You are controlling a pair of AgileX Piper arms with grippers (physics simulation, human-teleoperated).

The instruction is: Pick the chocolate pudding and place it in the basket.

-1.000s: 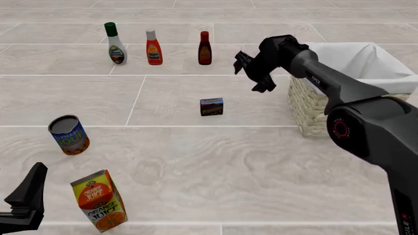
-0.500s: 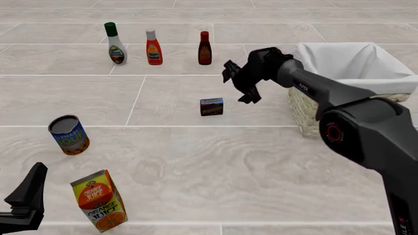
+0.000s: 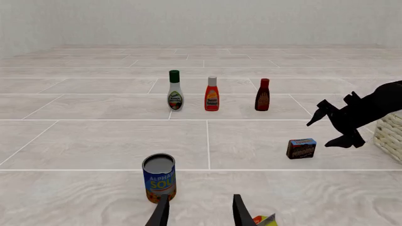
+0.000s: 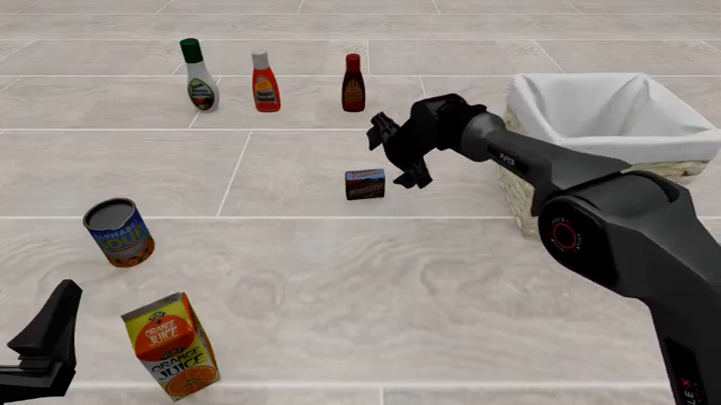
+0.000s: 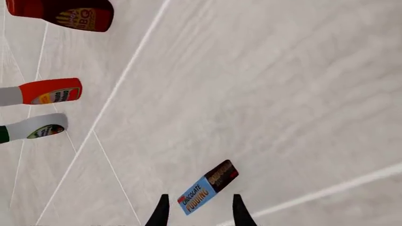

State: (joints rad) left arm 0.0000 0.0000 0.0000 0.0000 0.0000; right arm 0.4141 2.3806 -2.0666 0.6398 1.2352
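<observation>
The chocolate pudding [image 4: 365, 184], a small dark box with a blue edge, lies on the table's middle. It also shows in the left wrist view [image 3: 301, 148] and the right wrist view [image 5: 207, 187]. My right gripper [image 4: 393, 154] is open and empty. It hovers just right of and above the box, which sits just ahead of the gap between its fingertips [image 5: 161, 213]. The pale wicker basket [image 4: 529, 181] with white lining stands at the right. My left gripper [image 4: 46, 342] is open and empty at the near left corner, far from the box.
Three bottles stand at the back: white with a green cap [image 4: 199, 76], orange-red [image 4: 265, 83], and dark brown BBQ [image 4: 353, 84]. A blue-labelled can [image 4: 117, 232] and an orange juice carton [image 4: 171, 344] stand at the near left.
My right gripper has moved left and down, from beside the basket to just over the chocolate pudding. The left arm and all objects have stayed put.
</observation>
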